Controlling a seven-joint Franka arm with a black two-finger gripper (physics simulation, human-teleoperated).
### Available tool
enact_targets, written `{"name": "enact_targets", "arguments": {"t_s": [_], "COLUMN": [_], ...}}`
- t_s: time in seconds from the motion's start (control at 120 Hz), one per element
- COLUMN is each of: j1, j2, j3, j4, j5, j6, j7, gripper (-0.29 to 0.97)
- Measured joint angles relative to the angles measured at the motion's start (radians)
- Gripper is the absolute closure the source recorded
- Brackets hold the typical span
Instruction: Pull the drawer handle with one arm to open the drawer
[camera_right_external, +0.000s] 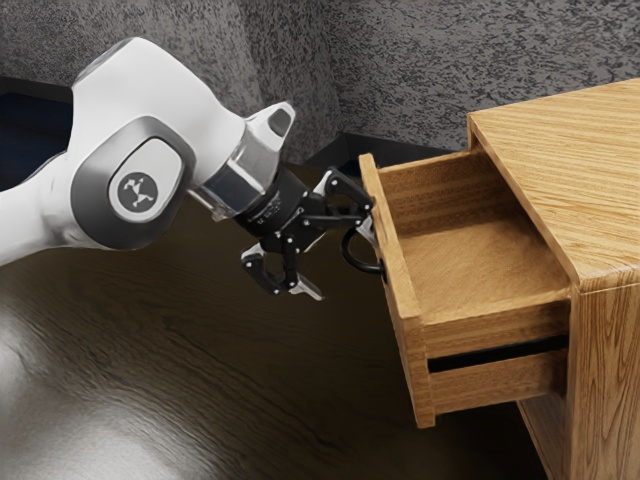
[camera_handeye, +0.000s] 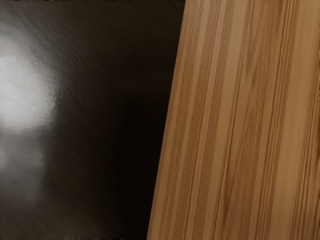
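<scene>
Exterior view: a dark, glossy floor (camera_right_external: 150, 400) spreads beneath a wooden cabinet (camera_right_external: 570, 160) standing at the exterior view's right. The white Franka arm (camera_right_external: 130, 150) reaches in from the exterior view's left toward it. The cabinet's upper drawer (camera_right_external: 490, 325) stands pulled well out of its opening, its inside bare. The black gripper (camera_right_external: 343, 264) sits just before the drawer front with its fingers spread wide. The black loop handle (camera_right_external: 348, 258), mounted on that front, lies between them, close by the upper finger. In the wrist view, a wood-grained panel (camera_handeye: 240, 125) stands against the dark floor (camera_handeye: 90, 125), which carries a pale glare.
</scene>
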Motion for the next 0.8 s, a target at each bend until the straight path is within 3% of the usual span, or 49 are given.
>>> {"name": "enact_targets", "arguments": {"t_s": [0.525,0.667,0.8], "j1": [0.077,0.153,0.171], "j2": [-0.256,-0.306,-0.283], "j3": [0.027,0.034,0.037], "j4": [-0.203,-0.153,-0.035], "j5": [0.008,0.035,0.113], "j6": [-0.011,-0.109,-0.257], "j7": [0.008,0.019,0.021], "gripper": [0.00,0.01,0.01]}}
